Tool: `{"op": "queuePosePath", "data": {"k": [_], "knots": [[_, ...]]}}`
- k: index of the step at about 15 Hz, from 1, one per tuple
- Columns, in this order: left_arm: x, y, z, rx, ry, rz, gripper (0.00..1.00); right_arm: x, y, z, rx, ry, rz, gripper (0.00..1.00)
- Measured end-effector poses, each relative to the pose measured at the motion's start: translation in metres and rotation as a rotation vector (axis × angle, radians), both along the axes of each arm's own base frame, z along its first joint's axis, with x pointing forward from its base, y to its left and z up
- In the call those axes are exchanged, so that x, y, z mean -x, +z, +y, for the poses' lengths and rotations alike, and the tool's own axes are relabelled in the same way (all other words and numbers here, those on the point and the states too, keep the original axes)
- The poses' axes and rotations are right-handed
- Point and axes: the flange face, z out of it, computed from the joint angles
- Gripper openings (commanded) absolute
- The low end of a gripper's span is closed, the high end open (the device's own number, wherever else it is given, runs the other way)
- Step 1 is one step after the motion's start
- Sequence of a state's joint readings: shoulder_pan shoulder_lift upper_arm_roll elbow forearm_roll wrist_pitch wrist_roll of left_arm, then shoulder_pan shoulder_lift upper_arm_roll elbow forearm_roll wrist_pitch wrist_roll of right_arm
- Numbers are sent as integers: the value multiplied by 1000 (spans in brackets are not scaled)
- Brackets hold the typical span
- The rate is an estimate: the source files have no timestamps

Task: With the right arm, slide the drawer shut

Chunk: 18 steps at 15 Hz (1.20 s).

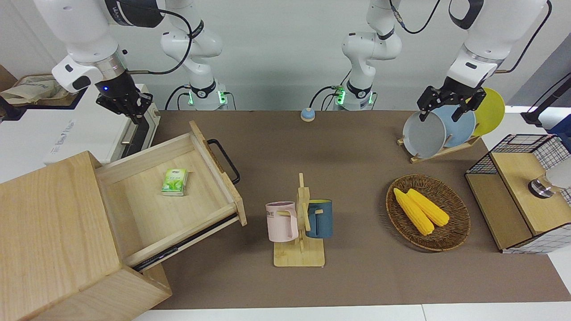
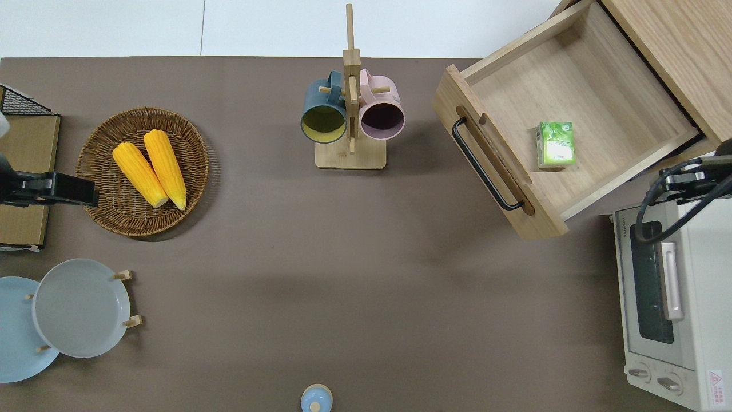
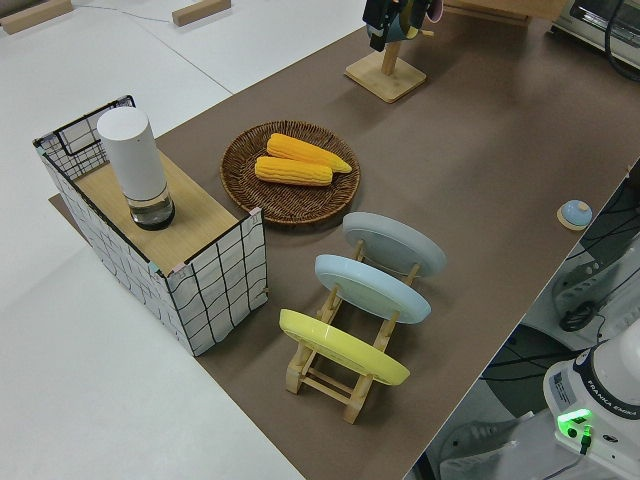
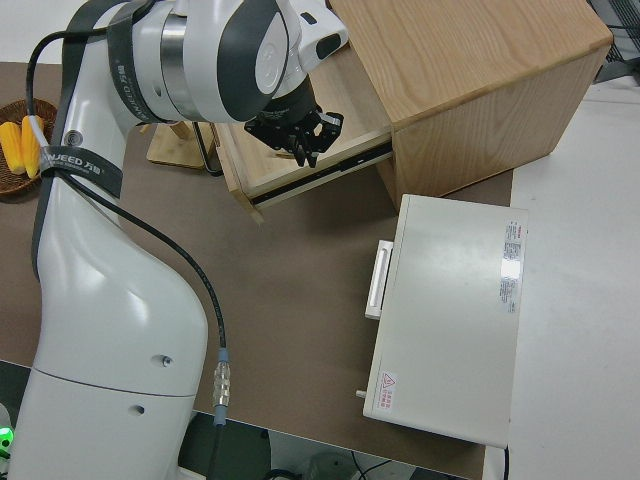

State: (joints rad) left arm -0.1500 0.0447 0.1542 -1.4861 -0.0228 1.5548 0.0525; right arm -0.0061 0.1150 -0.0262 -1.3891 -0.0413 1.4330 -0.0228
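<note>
The light-wood drawer [image 1: 147,209] [image 2: 589,97] stands pulled far out of its big box cabinet [image 1: 53,223] [image 4: 470,70], at the right arm's end of the table. Its black loop handle [image 1: 227,160] [image 2: 483,166] faces the middle of the table. A small green pack [image 1: 174,182] [image 2: 555,144] lies on the drawer floor. My right gripper [image 1: 129,109] [image 4: 308,140] hangs nearly closed and holds nothing, over the gap between the drawer's side wall and the white toaster oven [image 2: 669,297], clear of the handle. The left arm is parked, its gripper [image 1: 441,113] open.
A mug rack [image 1: 299,223] with a pink and a blue mug stands mid-table, close to the drawer front. A wicker basket [image 1: 455,232] with two corn cobs, a plate rack [image 1: 439,129] and a wire-mesh box [image 1: 522,196] lie toward the left arm's end, and a small blue knob lies at the table's edge between the two arms.
</note>
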Motion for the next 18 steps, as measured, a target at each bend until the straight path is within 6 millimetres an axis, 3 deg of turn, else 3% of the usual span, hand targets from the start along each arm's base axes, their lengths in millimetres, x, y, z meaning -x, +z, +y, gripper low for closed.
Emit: {"op": "queuePosePath", "data": {"k": [13,18], "knots": [[0,0,0,0,0,0,995,15,29,7,-8,7,25,0],[0,0,0,0,0,0,995,30,54,31,-56,-37,1,0]]}}
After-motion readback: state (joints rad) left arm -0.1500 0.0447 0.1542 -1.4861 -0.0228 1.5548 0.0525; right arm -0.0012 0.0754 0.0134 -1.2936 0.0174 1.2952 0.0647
